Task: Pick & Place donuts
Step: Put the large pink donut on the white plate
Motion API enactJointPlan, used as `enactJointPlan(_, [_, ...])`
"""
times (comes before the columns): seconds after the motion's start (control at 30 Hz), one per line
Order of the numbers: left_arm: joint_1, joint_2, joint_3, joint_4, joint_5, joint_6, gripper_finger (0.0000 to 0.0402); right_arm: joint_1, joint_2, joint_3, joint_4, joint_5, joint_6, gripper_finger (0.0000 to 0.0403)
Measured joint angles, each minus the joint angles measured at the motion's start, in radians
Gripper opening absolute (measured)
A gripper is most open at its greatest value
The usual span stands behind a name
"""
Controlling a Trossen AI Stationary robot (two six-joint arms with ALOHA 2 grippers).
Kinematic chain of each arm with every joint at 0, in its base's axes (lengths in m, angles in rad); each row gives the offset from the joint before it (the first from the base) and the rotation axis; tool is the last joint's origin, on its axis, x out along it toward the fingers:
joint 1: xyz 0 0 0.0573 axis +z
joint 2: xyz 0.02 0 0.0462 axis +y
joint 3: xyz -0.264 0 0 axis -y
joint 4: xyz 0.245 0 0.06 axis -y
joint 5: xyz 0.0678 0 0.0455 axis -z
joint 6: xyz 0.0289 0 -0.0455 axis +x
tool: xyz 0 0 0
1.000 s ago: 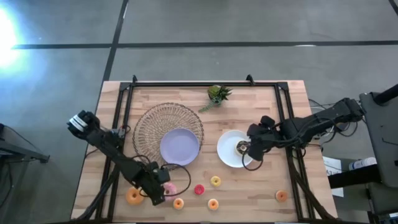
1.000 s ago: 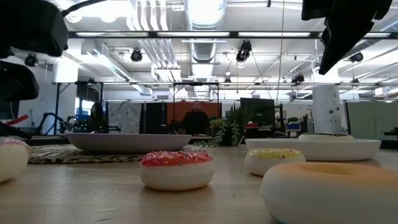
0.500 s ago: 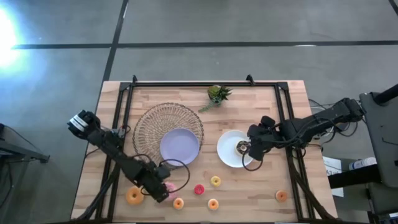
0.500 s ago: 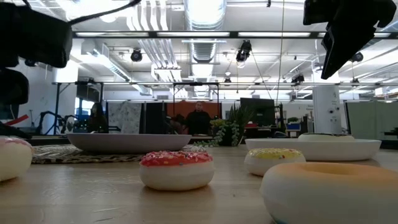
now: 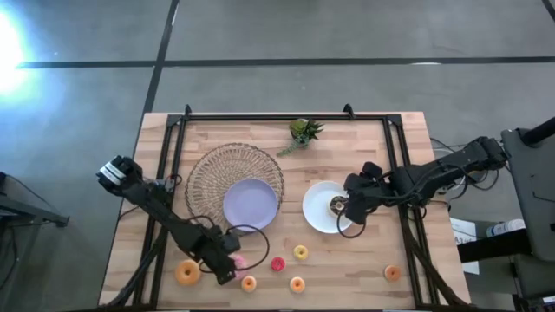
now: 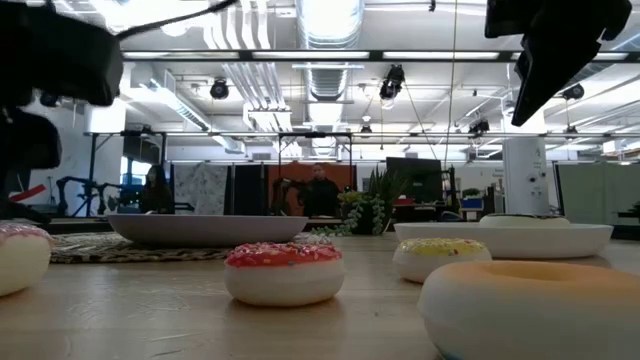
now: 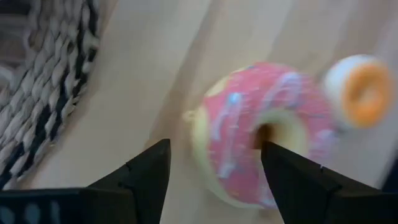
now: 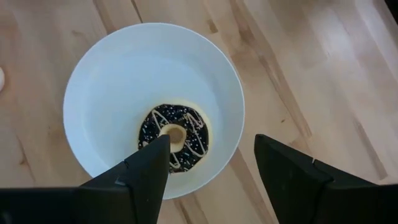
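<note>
My left gripper (image 5: 227, 260) is open and low over the table's near-left part. Its fingers stand astride one side of the pink-sprinkled donut (image 7: 255, 134), which lies flat on the wood (image 5: 238, 260). My right gripper (image 8: 214, 177) hangs open above the white plate (image 5: 317, 218). A chocolate donut (image 8: 174, 144) rests flat in that plate. Other donuts lie flat along the near edge: a large orange one (image 5: 186, 272), a small orange one (image 5: 249, 282), a red one (image 5: 277, 263), a yellow one (image 5: 300, 252), and two more orange ones (image 5: 297, 283) (image 5: 392, 273). My left gripper has one finger (image 7: 277, 168) showing in front of the pink donut's rim (image 7: 283, 134), coming down at a slant from the table's left. Whether it touches the donut, I cannot tell. The other finger stands clear of it.
A round woven mat (image 5: 217, 169) carries the lavender plate (image 5: 250, 204) just beyond my left gripper. A small green plant (image 5: 302, 132) stands near the far edge. Dark frame rails (image 5: 173, 147) run along the table's left, right and far sides.
My left gripper has crept a little toward the table's right, closer over the pink donut. My right arm has kept still above the white plate.
</note>
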Motion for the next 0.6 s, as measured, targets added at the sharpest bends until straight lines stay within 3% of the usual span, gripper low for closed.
enactJointPlan(0.2, [0.005, 0.028, 0.000, 0.009, -0.030, -0.022, 0.0223, 0.000, 0.000, 0.000, 0.007, -0.002, 0.002, 0.0226])
enactJointPlan(0.3, [0.013, 0.034, 0.000, 0.017, -0.033, -0.020, 0.0203, 0.000, 0.000, 0.000, 0.007, -0.002, 0.000, 0.0226])
enactJointPlan(0.4, [0.016, 0.036, 0.001, 0.034, -0.033, -0.003, 0.0156, 0.000, 0.000, 0.000, 0.006, -0.003, -0.002, 0.0226])
enactJointPlan(0.6, [0.063, 0.027, 0.004, 0.029, -0.029, 0.035, 0.0021, 0.003, -0.039, 0.000, 0.005, 0.013, -0.005, 0.0226])
